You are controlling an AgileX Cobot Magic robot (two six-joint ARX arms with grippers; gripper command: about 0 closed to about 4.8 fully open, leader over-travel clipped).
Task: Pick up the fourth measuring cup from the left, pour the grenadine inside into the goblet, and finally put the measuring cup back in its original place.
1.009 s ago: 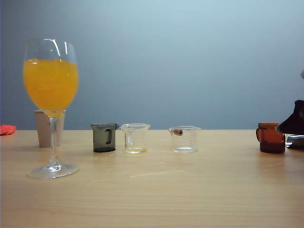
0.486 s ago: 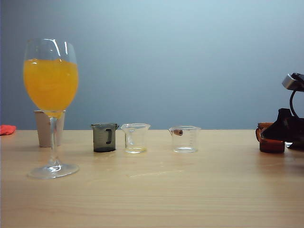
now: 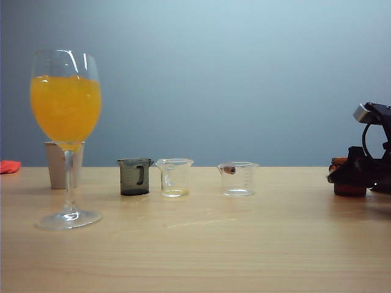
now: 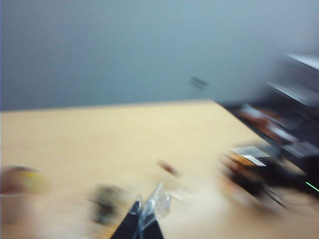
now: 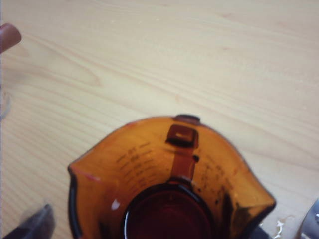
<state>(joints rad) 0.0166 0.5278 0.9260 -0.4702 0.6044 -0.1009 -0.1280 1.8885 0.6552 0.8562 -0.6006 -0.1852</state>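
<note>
The fourth measuring cup [image 3: 349, 190], amber with a side handle, stands at the far right of the row on the table. My right gripper [image 3: 348, 174] covers its upper part. From above, the cup [image 5: 149, 169] shows its flared rim and dark red grenadine [image 5: 169, 216] at its bottom. The right gripper [image 5: 172, 226] is open, with a finger on either side of the cup and a gap to each. The goblet [image 3: 65, 122] stands far left, holding orange juice. My left gripper [image 4: 142, 221], blurred, looks shut and empty above the table.
Left of the amber cup stand a dark grey cup [image 3: 134, 177] and two clear cups [image 3: 175, 177] [image 3: 237, 178]. A beige cup [image 3: 58, 165] sits behind the goblet's stem, and a red object [image 3: 9, 166] lies at the left edge.
My right gripper has come in from the right edge and settled around the amber cup, now hiding most of it. The cups and goblet have not moved.
</note>
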